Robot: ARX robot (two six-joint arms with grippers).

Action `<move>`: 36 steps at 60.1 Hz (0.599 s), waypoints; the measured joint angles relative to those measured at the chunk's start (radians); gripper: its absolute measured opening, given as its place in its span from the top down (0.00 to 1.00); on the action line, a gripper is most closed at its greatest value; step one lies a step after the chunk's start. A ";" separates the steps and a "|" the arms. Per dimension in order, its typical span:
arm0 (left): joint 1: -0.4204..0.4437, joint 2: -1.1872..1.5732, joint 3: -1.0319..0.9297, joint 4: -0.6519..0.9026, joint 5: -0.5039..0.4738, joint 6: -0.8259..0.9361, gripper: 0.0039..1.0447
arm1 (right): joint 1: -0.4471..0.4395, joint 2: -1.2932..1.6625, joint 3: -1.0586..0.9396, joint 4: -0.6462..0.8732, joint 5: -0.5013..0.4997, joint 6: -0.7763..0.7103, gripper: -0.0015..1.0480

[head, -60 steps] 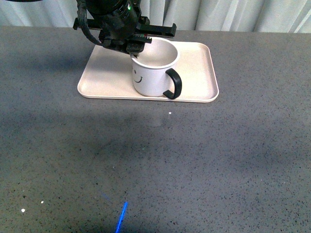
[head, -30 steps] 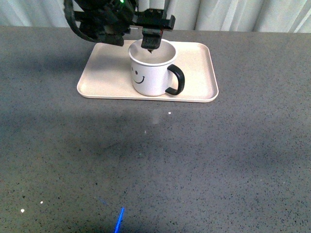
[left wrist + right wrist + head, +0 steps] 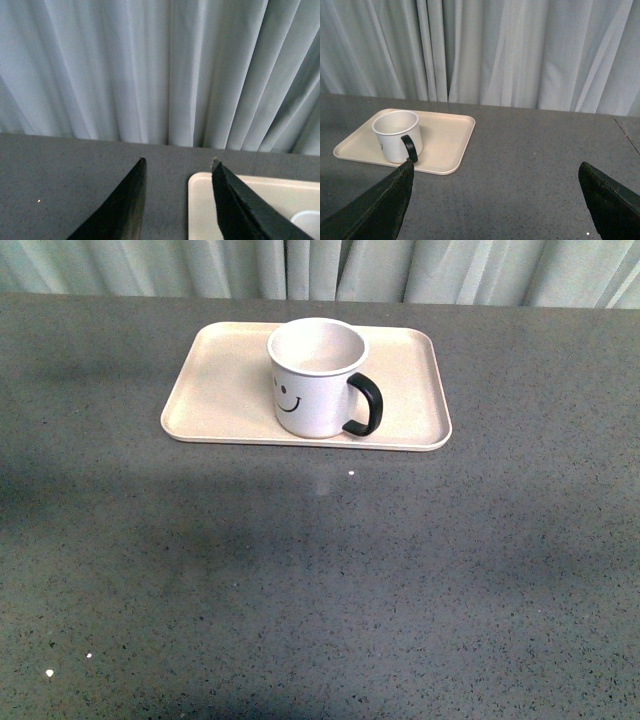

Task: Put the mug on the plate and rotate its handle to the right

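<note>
With left gripper [image 3: 179,161] and right gripper [image 3: 496,164] spread empty, I fear a stray sweep nudging the mug [image 3: 315,375] off its plate [image 3: 220,390].

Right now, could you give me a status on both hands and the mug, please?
Left hand open, empty. Right hand open, empty. Mug upright on plate, handle pointing right. Nothing in the way.

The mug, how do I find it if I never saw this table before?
On the grey table, look toward the far edge by the curtain for the pale pink-beige plate. The mug stands upright on it, white with a black smiley face. Its thick black handle sticks out to the right, and nothing else is on the plate.
</note>
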 joint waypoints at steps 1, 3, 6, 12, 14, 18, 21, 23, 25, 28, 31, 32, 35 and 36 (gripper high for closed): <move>0.007 -0.015 -0.024 0.004 0.008 0.000 0.69 | 0.000 0.000 0.000 0.000 0.000 0.000 0.09; 0.024 -0.052 -0.079 0.014 0.023 0.003 0.77 | 0.000 0.000 0.000 0.000 0.000 0.000 0.09; 0.044 -0.098 -0.134 0.022 0.044 0.004 0.87 | 0.000 0.000 0.000 0.000 0.000 0.000 0.09; 0.071 -0.172 -0.212 0.026 0.076 0.008 0.99 | 0.000 0.000 0.000 0.000 0.000 0.000 0.09; 0.078 -0.194 -0.233 0.026 0.086 0.007 0.99 | 0.000 0.000 0.000 0.000 0.000 0.000 0.09; 0.100 -0.250 -0.286 0.025 0.103 0.008 0.99 | 0.000 0.000 0.000 0.000 0.000 0.000 0.09; 0.116 -0.293 -0.320 0.018 0.115 0.008 0.99 | 0.000 0.000 0.000 0.000 0.000 0.000 0.09; 0.125 -0.321 -0.342 0.010 0.122 0.008 0.99 | 0.000 0.000 0.000 0.000 0.000 0.000 0.09; 0.131 -0.342 -0.356 0.003 0.128 0.008 0.99 | 0.000 0.000 0.000 0.000 0.000 0.000 0.09; 0.140 -0.377 -0.378 -0.011 0.141 0.008 0.99 | 0.000 0.000 0.000 0.000 0.000 0.000 0.09; 0.148 -0.411 -0.399 -0.026 0.149 0.008 0.99 | 0.000 0.000 0.000 0.000 0.000 0.000 0.09; 0.149 -0.418 -0.403 -0.030 0.150 0.008 0.99 | 0.000 0.000 0.000 0.000 0.000 0.000 0.09; 0.157 -0.452 -0.422 -0.046 0.159 0.008 0.99 | 0.000 0.000 0.000 0.000 0.000 0.000 0.09; 0.160 -0.454 -0.433 -0.036 0.164 0.008 0.99 | 0.000 0.000 0.000 0.000 0.000 0.000 0.09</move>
